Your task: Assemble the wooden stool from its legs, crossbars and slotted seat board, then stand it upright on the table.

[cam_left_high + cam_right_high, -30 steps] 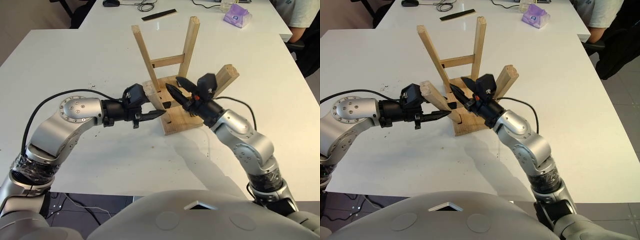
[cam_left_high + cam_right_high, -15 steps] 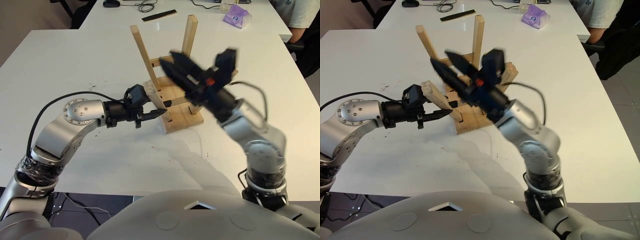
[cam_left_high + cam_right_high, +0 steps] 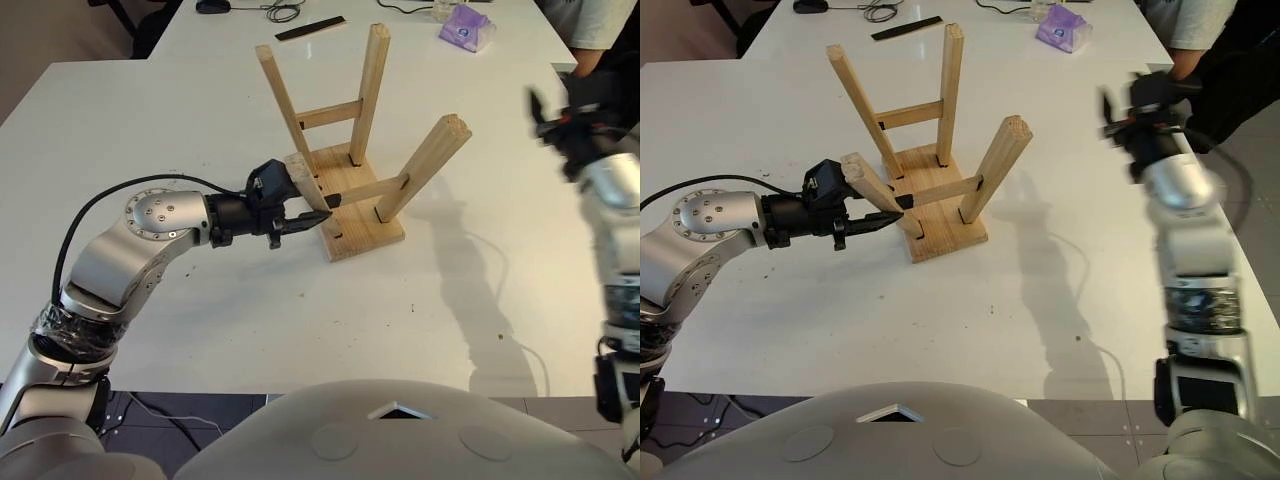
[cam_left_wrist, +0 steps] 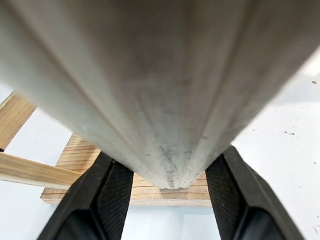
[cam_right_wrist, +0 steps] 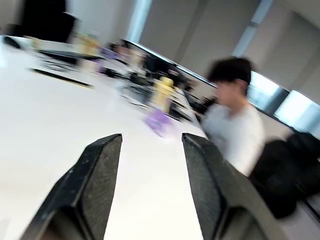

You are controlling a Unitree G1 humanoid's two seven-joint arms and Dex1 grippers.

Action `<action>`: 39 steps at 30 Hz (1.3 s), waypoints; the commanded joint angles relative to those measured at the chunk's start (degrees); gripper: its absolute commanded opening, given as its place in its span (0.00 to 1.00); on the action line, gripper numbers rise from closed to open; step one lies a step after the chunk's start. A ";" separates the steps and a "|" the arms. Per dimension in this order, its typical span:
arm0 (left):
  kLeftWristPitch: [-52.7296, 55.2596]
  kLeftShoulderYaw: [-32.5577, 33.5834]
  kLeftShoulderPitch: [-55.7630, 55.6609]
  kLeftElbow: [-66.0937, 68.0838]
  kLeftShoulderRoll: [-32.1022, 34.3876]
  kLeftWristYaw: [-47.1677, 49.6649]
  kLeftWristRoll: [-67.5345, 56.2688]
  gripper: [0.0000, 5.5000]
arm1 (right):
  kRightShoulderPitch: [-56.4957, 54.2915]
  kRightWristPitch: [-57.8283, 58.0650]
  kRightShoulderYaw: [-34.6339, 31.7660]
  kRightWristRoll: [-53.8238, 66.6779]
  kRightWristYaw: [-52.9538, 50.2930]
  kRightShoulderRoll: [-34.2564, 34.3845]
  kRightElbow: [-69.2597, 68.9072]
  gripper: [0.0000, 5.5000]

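The wooden stool lies upside down on the white table, its slotted seat board [image 3: 362, 228] flat and its legs pointing up. Two far legs [image 3: 366, 95] are joined by a crossbar [image 3: 331, 113]. A second crossbar [image 3: 362, 190] links the near right leg [image 3: 424, 162] to the near left leg [image 3: 301, 176]. My left gripper [image 3: 318, 212] is shut on that near left leg [image 4: 165, 85], with a finger [image 4: 114, 192] on either side of it. My right gripper [image 3: 1132, 112] hangs high above the table's right side, far from the stool, open with nothing between its fingers [image 5: 102, 177].
A purple tissue pack [image 3: 466, 24], a black strip [image 3: 311, 28] and cables lie on the second table behind. Bare white tabletop [image 3: 300, 330] stretches in front of the stool and to both sides. The table's front edge is close to me.
My right arm has swung up and away from the stool to the far right, its gripper open. The left gripper has kept its hold on the near left leg.
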 commanded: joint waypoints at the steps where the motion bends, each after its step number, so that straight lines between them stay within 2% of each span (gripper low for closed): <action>1: 8.55 -7.26 -0.98 0.78 0.11 0.32 5.43 0.37 | -12.66 13.31 20.49 8.83 -2.47 26.25 -17.77 0.41; 3: 9.75 -8.48 -2.73 -0.43 -1.18 0.70 5.18 0.37 | -13.52 18.02 21.27 11.82 -3.38 30.92 -20.16 0.41; 4: 10.18 -8.71 -3.38 -0.67 -1.64 0.89 4.93 0.37 | -12.81 19.30 20.45 12.16 -3.30 30.54 -20.50 0.41; 9: 10.14 -8.34 -3.30 1.77 -2.25 1.62 6.12 0.37 | -4.57 20.81 12.56 8.64 -1.58 20.50 -18.90 0.41; 14: 10.53 -5.35 -0.60 2.44 -1.83 3.17 5.77 0.37 | -0.82 16.43 -1.27 4.36 0.72 9.47 -13.37 0.41; 18: 11.16 -2.10 2.13 1.17 -0.81 3.93 4.50 0.37 | -0.89 12.49 -12.19 3.24 2.42 4.74 -8.90 0.41; 21: 11.03 -0.28 3.16 0.07 0.27 2.90 3.23 0.37 | -1.10 6.31 -15.12 0.43 3.10 2.59 -3.72 0.41; 23: 11.09 0.78 3.24 -1.30 0.93 1.16 1.86 0.37 | -1.99 1.72 -14.00 -2.68 3.02 2.29 0.47 0.41; 26: 13.50 2.26 1.03 -2.49 0.13 -0.36 -2.10 0.37 | -4.21 -3.62 -6.38 -9.61 2.45 4.48 3.56 0.41; 29: 15.84 0.95 -2.73 -3.77 -1.67 -0.65 -3.60 0.37 | -3.26 1.46 7.77 0.90 7.98 16.34 -11.49 0.41; 31: 16.83 0.09 -3.97 -4.22 -2.44 -0.79 -3.78 0.37 | -2.22 5.80 15.20 9.88 11.50 19.65 -23.98 0.41; 33: 17.43 0.27 -3.71 -4.72 -2.62 -0.87 -3.95 0.37 | -2.02 7.43 13.56 10.95 12.94 18.27 -25.98 0.41; 37: 19.69 2.09 -0.92 -5.99 -2.85 0.79 -4.68 0.37 | -1.09 3.22 8.56 0.29 13.32 11.50 -15.69 0.41; 38: 19.46 2.91 0.65 -6.87 -2.40 0.76 -4.92 0.44 | -0.43 2.45 7.73 -0.71 13.45 10.29 -14.13 0.40; 39: 19.23 3.49 1.84 -7.53 -2.09 0.67 -4.98 0.46 | 0.24 1.85 7.03 -1.27 13.53 9.37 -13.05 0.40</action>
